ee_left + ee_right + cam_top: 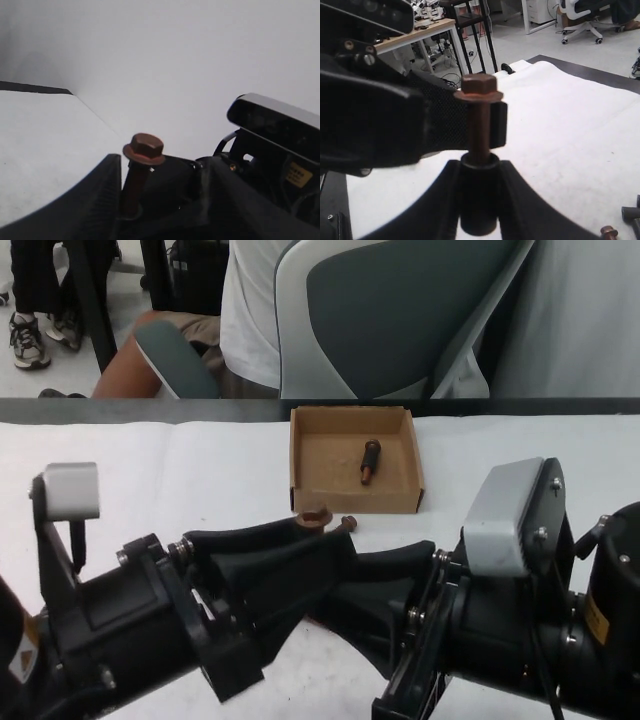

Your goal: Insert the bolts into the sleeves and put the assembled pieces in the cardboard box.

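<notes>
Just in front of the box (355, 502), the two arms meet over the bench (560, 130). The left gripper (160, 167) is open around a bolt (479, 117). The right gripper (480, 170) is clamped round a sleeve (479, 200), held upright beneath the bolt. We see the bolt well inside the sleeve, with only part of the shank bare above it.

We judge the main danger to be alignment. If the bolt leans off the sleeve's axis as it is pressed home, it may bind at the rim, or slide up through the left fingers instead of going in. Those fingers sit close above the sleeve and may strike its rim before the bolt seats, and a regrip could drop it.

The bolt is rusty brown, with a hexagon head over a round flange. The sleeve is a dark, smooth cylinder. One finished piece (370, 461) lies in the box, and a spare bolt (607, 231) rests on the bench.
</notes>
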Robot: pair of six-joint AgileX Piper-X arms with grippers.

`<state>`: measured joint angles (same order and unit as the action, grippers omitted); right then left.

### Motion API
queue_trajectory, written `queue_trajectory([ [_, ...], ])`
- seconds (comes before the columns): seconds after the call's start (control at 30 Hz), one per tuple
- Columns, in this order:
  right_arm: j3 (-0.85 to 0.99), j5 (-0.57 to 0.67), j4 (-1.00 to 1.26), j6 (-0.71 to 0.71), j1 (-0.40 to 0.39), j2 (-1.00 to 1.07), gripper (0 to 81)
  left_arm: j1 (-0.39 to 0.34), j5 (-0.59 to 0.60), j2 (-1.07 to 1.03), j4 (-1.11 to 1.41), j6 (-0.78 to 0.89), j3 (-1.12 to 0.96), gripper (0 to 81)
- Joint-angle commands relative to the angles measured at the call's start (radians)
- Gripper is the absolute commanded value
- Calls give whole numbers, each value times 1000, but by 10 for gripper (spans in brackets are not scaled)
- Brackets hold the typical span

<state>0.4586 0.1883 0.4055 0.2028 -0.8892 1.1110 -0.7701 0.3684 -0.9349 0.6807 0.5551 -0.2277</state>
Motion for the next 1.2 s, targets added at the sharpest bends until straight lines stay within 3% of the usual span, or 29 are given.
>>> queue_trajectory([
  [0.0, 56, -50, 109, -18, 35, -9, 3, -30, 157, -4, -79, -12, 13, 476],
  [0.17, 86, -48, 109, -31, 77, -9, 3, -6, 149, -4, -145, -114, 11, 476],
  [0.37, 130, -15, 109, -31, 113, -9, 3, 115, 149, -4, -260, -221, 11, 476],
  [0.67, 147, 4, 109, -31, 115, -9, 3, 280, 109, -4, -286, -223, -15, 476],
  [0.93, 147, -5, -108, -22, 176, -9, 3, 294, 51, -5, -533, -246, -39, 476],
  [1.17, 151, -5, -284, 31, 281, -4, 3, 294, -10, -36, -742, -275, -131, 452],
])
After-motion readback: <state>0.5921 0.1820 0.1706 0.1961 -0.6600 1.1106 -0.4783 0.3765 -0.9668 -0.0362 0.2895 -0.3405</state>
